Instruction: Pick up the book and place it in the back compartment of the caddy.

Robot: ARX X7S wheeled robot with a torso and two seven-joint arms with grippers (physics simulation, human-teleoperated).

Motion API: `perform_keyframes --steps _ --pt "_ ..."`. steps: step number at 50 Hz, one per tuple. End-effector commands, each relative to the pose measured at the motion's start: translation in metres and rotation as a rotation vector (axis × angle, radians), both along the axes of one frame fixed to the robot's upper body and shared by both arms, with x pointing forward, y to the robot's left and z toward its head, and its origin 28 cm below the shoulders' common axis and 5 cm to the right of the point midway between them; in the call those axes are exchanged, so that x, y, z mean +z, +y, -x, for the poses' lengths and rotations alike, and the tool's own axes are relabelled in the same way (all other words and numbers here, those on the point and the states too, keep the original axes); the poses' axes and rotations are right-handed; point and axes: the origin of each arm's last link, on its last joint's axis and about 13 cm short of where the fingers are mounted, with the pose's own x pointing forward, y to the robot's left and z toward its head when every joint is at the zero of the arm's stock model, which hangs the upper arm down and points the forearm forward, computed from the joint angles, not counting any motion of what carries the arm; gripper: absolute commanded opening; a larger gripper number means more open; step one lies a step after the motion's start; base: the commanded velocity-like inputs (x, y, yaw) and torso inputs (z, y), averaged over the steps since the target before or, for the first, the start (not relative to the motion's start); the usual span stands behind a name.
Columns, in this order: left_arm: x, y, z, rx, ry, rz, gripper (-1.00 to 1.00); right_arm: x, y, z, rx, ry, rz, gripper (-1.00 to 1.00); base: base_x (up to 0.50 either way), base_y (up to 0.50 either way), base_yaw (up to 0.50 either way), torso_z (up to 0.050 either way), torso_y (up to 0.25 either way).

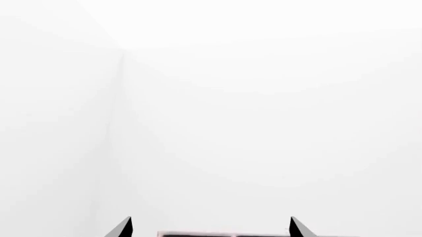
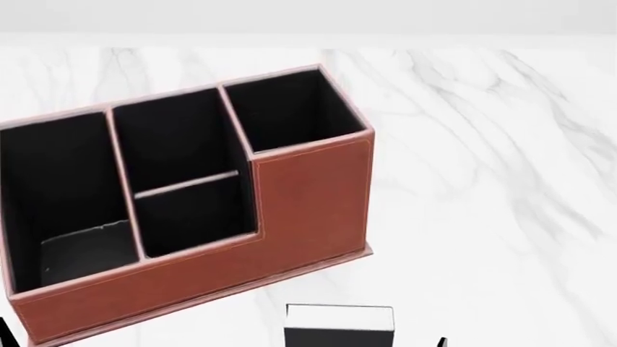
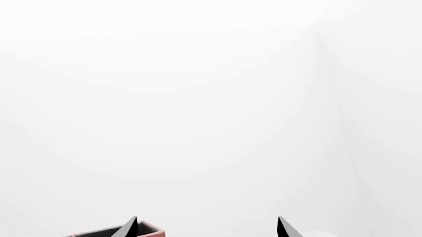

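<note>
Book (image 2: 339, 325) sits on the white marble table (image 2: 482, 181), just in front of the caddy (image 2: 289, 217) and near its right end. Its white page edges face up and its black cover faces the camera. The book and the caddy do not touch. No claw holds the book.

The caddy is brown with black inside and pale stitching. It has four cells. The tall square cell is at the right. The tall cell, the back compartment (image 2: 198, 210), has nothing in it that I can see. No words or labels show on the book or the caddy.

The left claw (image 1: 211, 228) shows two black tips set wide apart, so it is open. The right claw (image 3: 207, 228) is open too, with nothing between its tips. Both wrist views are mostly white wall, and the strip at their lower edge may be the caddy rim
</note>
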Motion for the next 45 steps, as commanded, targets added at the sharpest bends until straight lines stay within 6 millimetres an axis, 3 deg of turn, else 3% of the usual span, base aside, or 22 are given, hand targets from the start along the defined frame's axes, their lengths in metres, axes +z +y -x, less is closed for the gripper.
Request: perform_keyframes --steps 1,45 --pt "0.0002 0.0 0.0001 0.002 -0.001 0.0 1.0 -0.0002 0.0002 -0.0002 0.0 0.001 0.001 1.0 0.1 0.0 0.0 0.0 0.0" --pt "-0.0002 0.0003 -0.0002 0.002 0.001 0.001 1.0 -0.0009 -0.0002 -0.0017 -0.006 0.011 -0.013 1.0 0.08 0.0 0.0 0.0 0.0"
